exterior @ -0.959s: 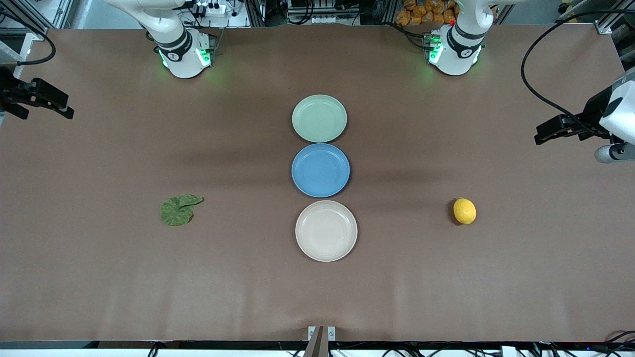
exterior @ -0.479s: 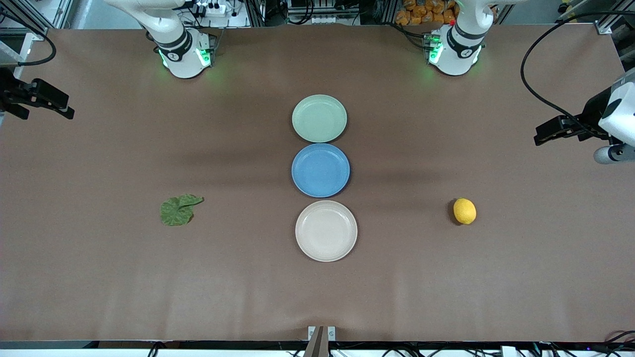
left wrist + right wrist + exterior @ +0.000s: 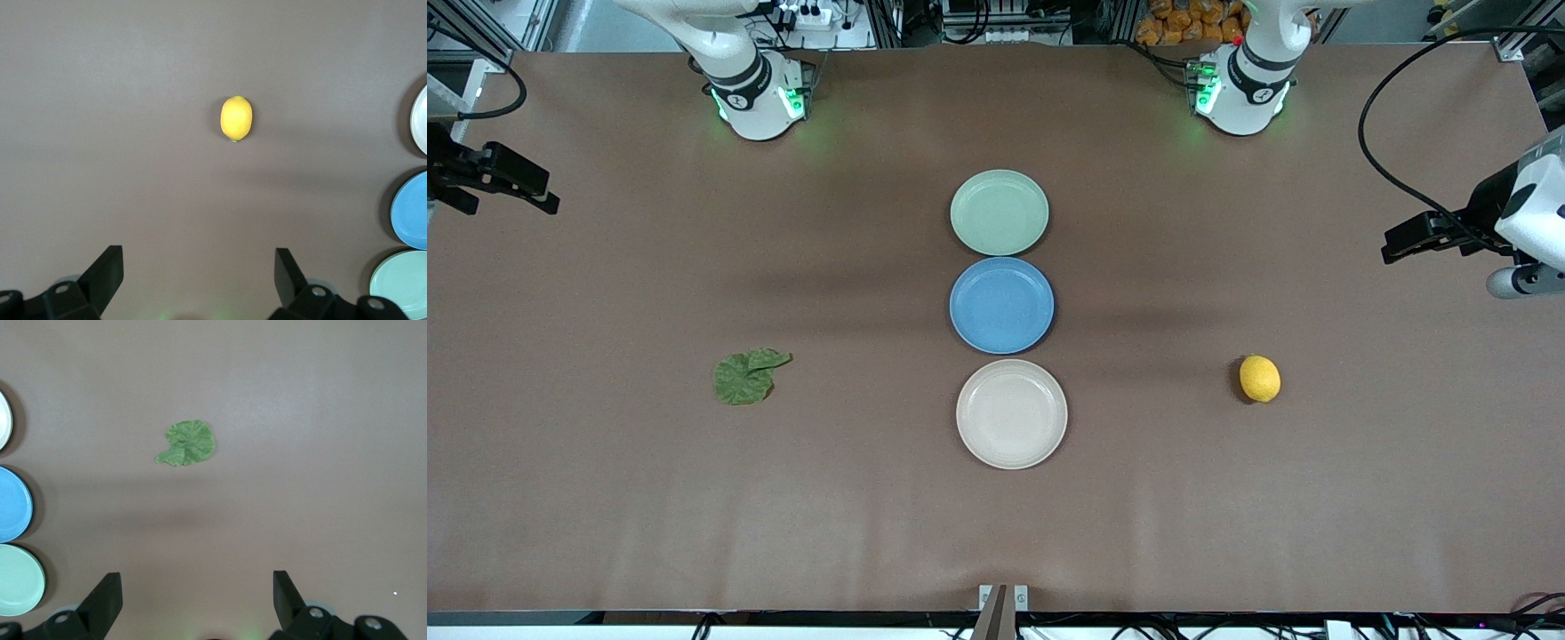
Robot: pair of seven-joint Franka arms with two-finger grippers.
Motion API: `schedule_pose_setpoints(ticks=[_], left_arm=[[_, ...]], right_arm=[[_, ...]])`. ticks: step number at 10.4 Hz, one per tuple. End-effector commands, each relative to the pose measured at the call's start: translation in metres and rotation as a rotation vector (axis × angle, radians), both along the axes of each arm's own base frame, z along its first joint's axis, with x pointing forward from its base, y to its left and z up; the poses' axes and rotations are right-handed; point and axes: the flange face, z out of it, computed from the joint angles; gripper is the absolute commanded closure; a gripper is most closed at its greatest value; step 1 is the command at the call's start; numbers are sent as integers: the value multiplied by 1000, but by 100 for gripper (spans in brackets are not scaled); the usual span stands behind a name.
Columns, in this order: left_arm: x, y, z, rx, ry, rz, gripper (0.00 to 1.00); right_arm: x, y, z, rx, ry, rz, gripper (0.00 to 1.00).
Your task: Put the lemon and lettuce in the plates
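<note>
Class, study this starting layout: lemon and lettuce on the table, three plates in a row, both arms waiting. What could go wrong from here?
1. The small oval yellow lemon is rounded, so it may roll when pinched.
2. The flat crinkled green lettuce leaf lies flush on the brown table; fingers may slide over it.
3. The round blue plate touches the mint green plate and sits close to the beige plate; a drop could land wrongly.
</note>
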Motion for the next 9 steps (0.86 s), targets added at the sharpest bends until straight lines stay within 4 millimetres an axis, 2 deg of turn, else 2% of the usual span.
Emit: schedule_pose_setpoints(ticks=[1, 5, 9], left_arm=[[0, 3, -1, -5, -2, -15, 0], [7, 5, -13, -7, 3, -12, 0], [35, -3, -56, -8, 5, -23, 0]], right_arm=[[-3, 0, -4, 10, 20, 3, 0], [-2, -8, -7, 12, 24, 21, 0], [0, -8, -10, 13, 26, 21, 0]])
